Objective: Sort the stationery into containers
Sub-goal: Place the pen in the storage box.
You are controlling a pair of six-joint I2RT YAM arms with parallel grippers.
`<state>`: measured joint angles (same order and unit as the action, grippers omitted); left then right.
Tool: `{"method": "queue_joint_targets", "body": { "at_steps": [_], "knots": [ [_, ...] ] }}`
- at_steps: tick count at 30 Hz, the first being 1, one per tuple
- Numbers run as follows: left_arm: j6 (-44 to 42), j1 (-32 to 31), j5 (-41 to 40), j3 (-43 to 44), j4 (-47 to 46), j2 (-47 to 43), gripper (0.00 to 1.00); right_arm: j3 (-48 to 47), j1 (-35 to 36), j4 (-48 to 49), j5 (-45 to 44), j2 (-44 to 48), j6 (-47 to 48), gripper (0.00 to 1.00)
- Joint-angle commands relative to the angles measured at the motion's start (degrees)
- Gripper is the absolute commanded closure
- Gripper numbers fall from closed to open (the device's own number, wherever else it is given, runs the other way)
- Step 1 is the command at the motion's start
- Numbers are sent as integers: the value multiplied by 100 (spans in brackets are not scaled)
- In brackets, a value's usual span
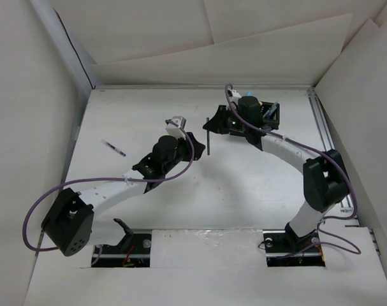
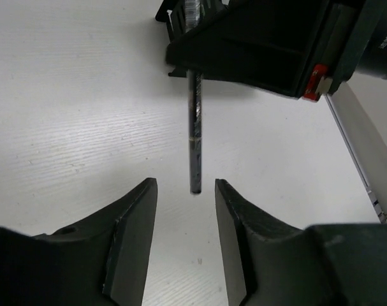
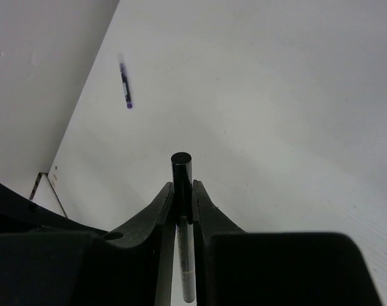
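Observation:
My right gripper (image 1: 210,125) is shut on a dark pen (image 1: 208,139) and holds it upright above the table. In the right wrist view the pen (image 3: 182,167) stands up between the closed fingertips of the gripper (image 3: 182,189). My left gripper (image 1: 193,144) is open and empty, just left of that pen. In the left wrist view the pen (image 2: 195,143) hangs down, its lower end just beyond the gap of the open gripper (image 2: 185,190). The black organizer box (image 1: 270,113) stands at the back, mostly hidden behind my right wrist. A blue pen (image 1: 114,148) lies on the table at the left; it also shows in the right wrist view (image 3: 125,87).
White walls close the table at left, back and right. A metal rail (image 1: 325,131) runs along the right edge. Purple cables (image 1: 192,155) loop over both arms. My right gripper's black body (image 2: 257,38) fills the top of the left wrist view.

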<state>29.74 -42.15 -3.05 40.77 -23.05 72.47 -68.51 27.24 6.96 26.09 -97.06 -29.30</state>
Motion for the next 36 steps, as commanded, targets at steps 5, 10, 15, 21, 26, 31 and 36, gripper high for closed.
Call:
{"method": "queue_joint_targets", "body": {
  "at_steps": [5,10,15,21,26,31,36],
  "knots": [
    [190,14,-213,27,-279,-92,53,-101,-1097,-10,-1182,1091,-76,100],
    [190,14,-520,27,-7,39,53,-101,-2098,-142,-3301,1514,-207,100],
    [366,14,-1118,282,502,232,53,-320,-2486,-142,-4541,1304,-208,100],
    [717,215,-1119,282,626,435,52,-882,-2479,-142,-5130,295,-68,100],
    [718,216,-1171,282,626,488,52,-1392,-2251,-142,-5350,-234,310,100],
    [884,216,-1821,282,942,488,47,-1464,-1917,-142,-5852,-472,531,98],
    [1306,216,-2471,396,1399,636,43,-1411,-1679,-195,-6141,-586,531,65]
  ]
}}
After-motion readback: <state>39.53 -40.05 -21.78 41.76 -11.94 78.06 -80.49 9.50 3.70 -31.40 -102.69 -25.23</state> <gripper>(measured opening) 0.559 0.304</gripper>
